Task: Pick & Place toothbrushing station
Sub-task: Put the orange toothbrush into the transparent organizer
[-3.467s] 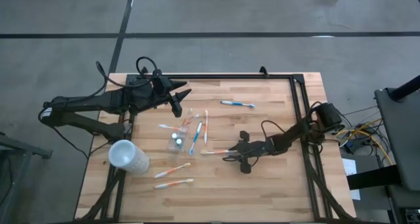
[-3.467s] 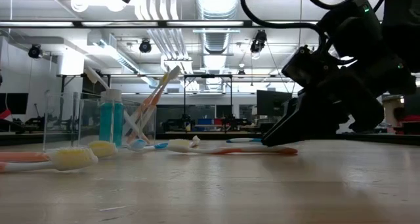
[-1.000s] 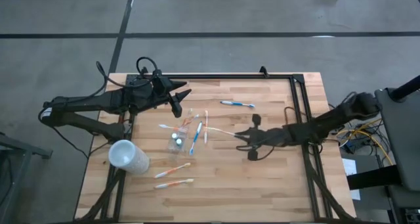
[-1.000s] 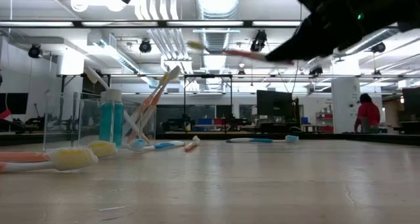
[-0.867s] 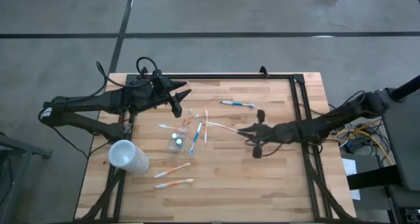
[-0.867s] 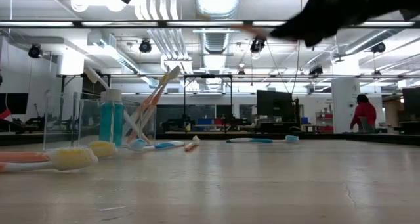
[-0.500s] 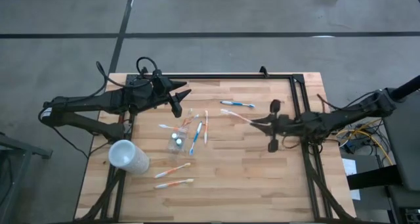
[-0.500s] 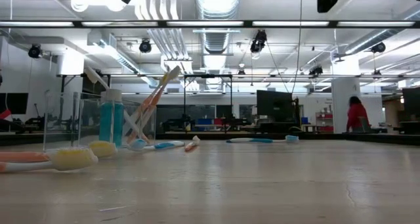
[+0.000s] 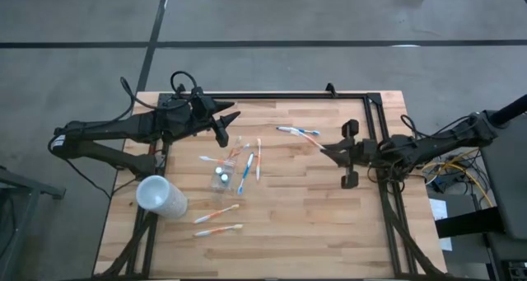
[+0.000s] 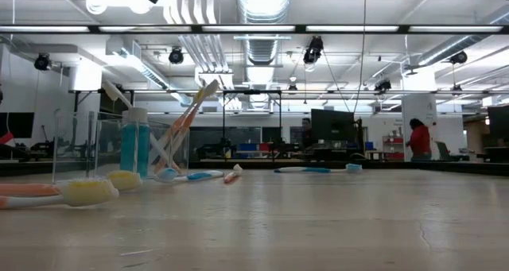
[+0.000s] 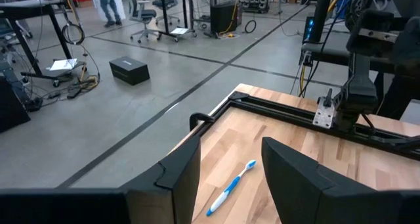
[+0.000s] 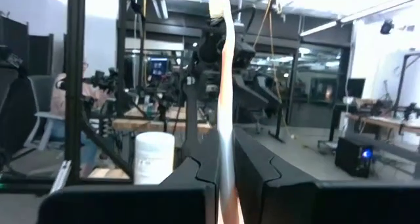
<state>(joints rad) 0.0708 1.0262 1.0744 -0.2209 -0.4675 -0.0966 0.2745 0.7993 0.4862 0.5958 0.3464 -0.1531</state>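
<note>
My right gripper (image 9: 324, 147) is high over the table's right part, shut on a white-orange toothbrush (image 9: 310, 138). The clear tumbler (image 9: 221, 176) stands left of centre with two bottles of blue liquid upright in it. Several toothbrushes (image 9: 245, 162) lie or lean around it; I cannot tell which. A white-blue toothbrush (image 9: 297, 131) lies flat near the far edge and also shows in the left wrist view (image 11: 231, 188). My left gripper (image 9: 227, 121) waits open at the far left, empty. My right gripper pinches the white-orange toothbrush's handle (image 12: 225, 140) between its two fingers. The fingers come level from the table's right and lie along the brush. Its bristle end (image 12: 218, 2) sticks out ahead of the fingertips, toward the table's left. The brush is lifted clear of the table.
A larger frosted whitish cup (image 9: 161, 196) stands upright at the table's left edge. Two white-orange brushes (image 9: 217, 222) lie near the near edge. A black frame rail (image 9: 372, 124) runs along the table's right side. People move in the room beyond (image 10: 417, 138).
My right gripper has risen and drawn back toward the table's right and far edges, having shut on the white-orange toothbrush. It has left the low view at the top. The brush is lifted clear, its head now over the white-blue brush near the far edge.
</note>
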